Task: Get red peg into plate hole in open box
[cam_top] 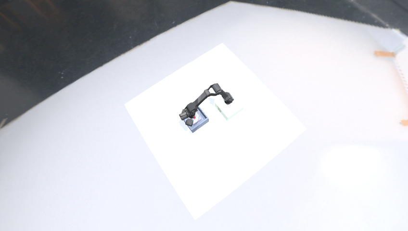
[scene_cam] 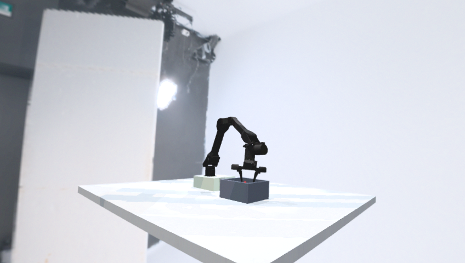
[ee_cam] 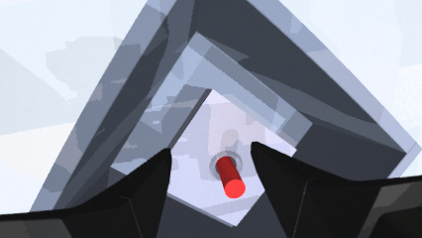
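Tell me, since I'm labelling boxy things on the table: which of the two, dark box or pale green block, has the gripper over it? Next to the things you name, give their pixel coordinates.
The dark blue-grey box point(cam_top: 200, 126) point(scene_cam: 233, 191), open-topped, with the red peg point(cam_top: 194, 117) point(scene_cam: 244, 182) point(ee_cam: 232, 178) inside.

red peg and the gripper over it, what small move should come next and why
I'd probably ease the gripper straight up, fingers kept apart: the red peg stands free between them with its lower end in the plate's hole, so a sideways move could knock it. How deep it sits is hard to tell.
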Robot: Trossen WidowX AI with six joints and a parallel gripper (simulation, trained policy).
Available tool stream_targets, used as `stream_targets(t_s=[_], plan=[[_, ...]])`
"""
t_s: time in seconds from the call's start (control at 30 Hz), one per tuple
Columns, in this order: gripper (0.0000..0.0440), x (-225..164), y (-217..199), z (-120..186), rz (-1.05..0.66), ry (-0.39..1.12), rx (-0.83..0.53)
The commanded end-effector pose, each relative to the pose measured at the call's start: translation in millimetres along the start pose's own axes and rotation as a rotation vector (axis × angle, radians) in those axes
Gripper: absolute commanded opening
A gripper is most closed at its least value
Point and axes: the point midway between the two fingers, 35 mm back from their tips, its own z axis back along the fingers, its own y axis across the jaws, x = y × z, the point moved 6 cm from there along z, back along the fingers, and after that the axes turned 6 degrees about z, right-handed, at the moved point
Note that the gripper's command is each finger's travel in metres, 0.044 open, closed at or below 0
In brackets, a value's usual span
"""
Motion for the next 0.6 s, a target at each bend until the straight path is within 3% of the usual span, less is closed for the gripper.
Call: stream_targets(t_s=[0.0,0.17,0.57], plan=[[0.0330,10.8,5.9,4.0,0.001,0.005,0.026],[0.0440,27.9,17.6,10.4,0.000,0.021,0.077],[0.0440,53.4,45.4,27.5,0.021,-0.009,0.207]])
